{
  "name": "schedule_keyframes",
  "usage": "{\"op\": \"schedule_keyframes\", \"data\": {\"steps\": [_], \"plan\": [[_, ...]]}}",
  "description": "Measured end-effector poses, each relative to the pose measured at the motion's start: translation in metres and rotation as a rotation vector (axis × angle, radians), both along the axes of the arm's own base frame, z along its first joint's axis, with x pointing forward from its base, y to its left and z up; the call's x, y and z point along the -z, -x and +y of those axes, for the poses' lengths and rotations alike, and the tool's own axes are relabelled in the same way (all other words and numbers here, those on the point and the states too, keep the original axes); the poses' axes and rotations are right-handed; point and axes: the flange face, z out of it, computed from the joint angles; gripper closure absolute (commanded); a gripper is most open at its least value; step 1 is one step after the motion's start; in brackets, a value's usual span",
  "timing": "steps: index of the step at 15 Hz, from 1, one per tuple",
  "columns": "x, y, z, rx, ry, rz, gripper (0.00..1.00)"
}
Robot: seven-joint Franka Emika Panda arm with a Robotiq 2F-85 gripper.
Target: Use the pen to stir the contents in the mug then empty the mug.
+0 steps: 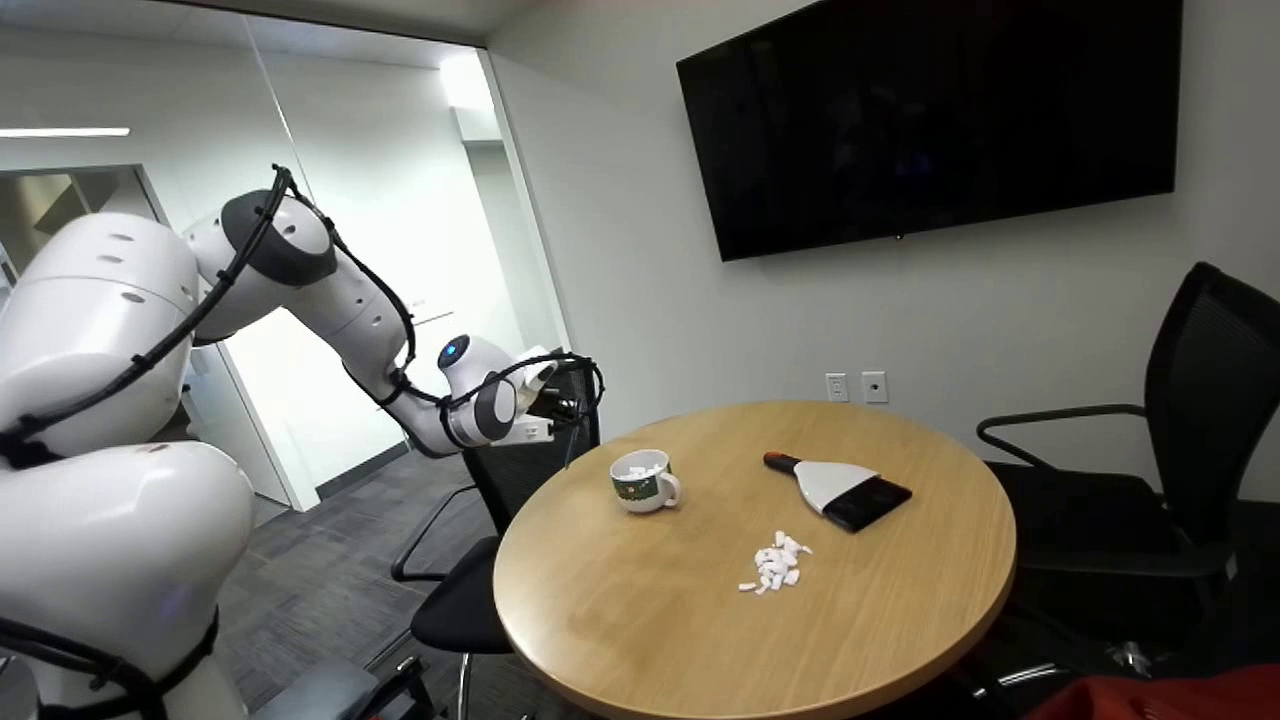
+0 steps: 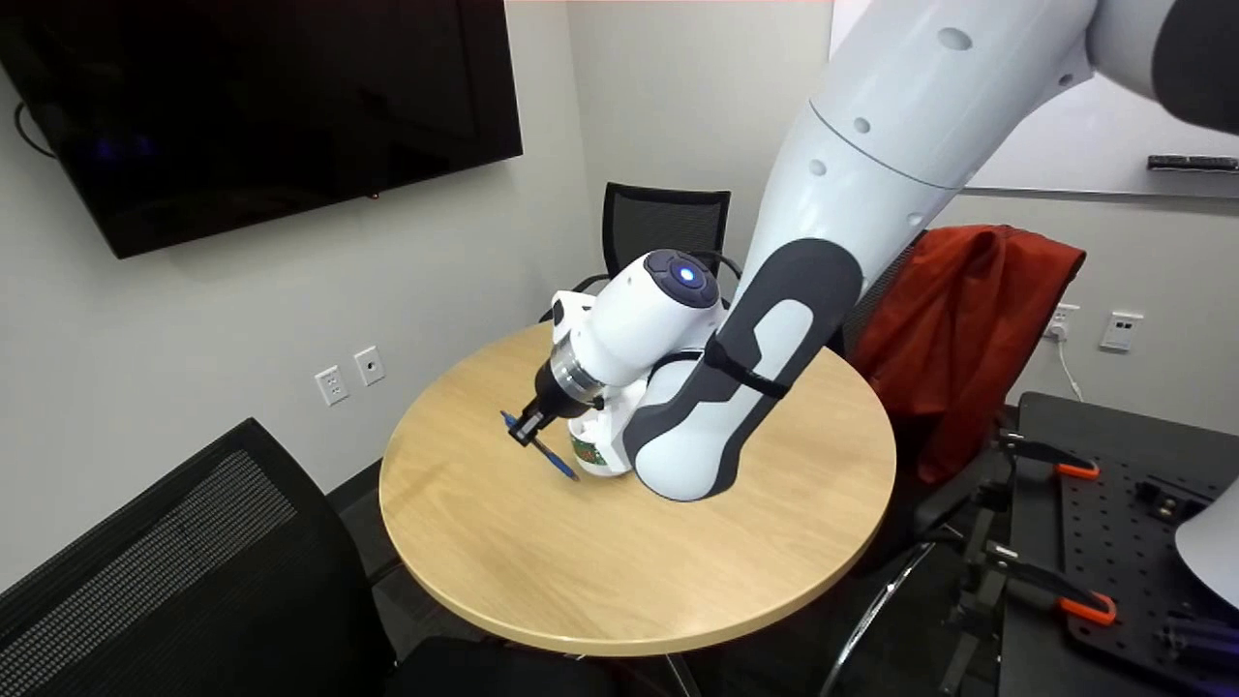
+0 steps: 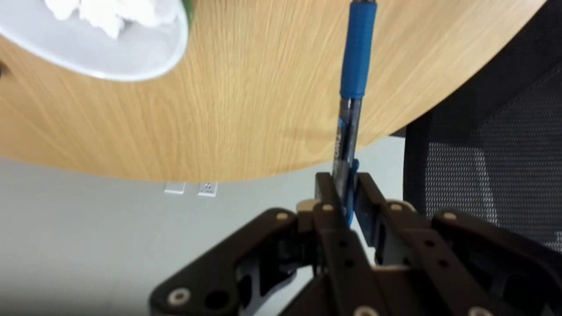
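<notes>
The slim blue-and-clear pen [image 3: 350, 118] is clamped in the black end effector [image 3: 345, 184], whose two narrow fingers are pressed together on its barrel at the blue clip; the ribbed blue grip section points away from the fingers, and pale lettering runs along the clear part. In an exterior view the pen slants, its lower end near the squat white mug [image 1: 638, 488] with a green patterned band, and outside it; whether the tip touches anything cannot be told. The mug stands upright on the round, light wood-grained tabletop [image 1: 650, 620], near the edge, its handle turned toward a loose scatter of small white bits [image 1: 774, 566] that lies directly on the tabletop, well apart from it. More irregular white pieces [image 1: 645, 470] sit inside the mug, and the wrist view shows some of them against the pale inner wall. Near the scatter, not touching it, rests a flat black-and-white tool [image 1: 838, 487] with an orange-tipped handle, a wedge-shaped plate and a rectangular end. The thick white robot arm [image 2: 852, 203] reaches over the tabletop and hides part of the mug in an exterior view. A large black wall screen [image 1: 940, 130] hangs in both exterior views, with pale outlet plates [image 1: 874, 387] below it; black mesh-backed chairs [image 1: 1210, 380] stand beside the tabletop, and a rust-red jacket [image 2: 944, 339] drapes over one of them.
</notes>
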Motion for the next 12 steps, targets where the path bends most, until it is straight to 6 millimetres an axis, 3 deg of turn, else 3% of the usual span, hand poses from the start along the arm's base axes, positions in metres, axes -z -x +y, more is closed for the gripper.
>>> {"op": "schedule_keyframes", "data": {"steps": [5, 12], "plan": [[0.051, 0.020, 0.010, -0.120, 0.074, 0.231, 0.96], [0.072, 0.020, 0.012, -0.182, 0.159, 0.379, 0.96]]}}
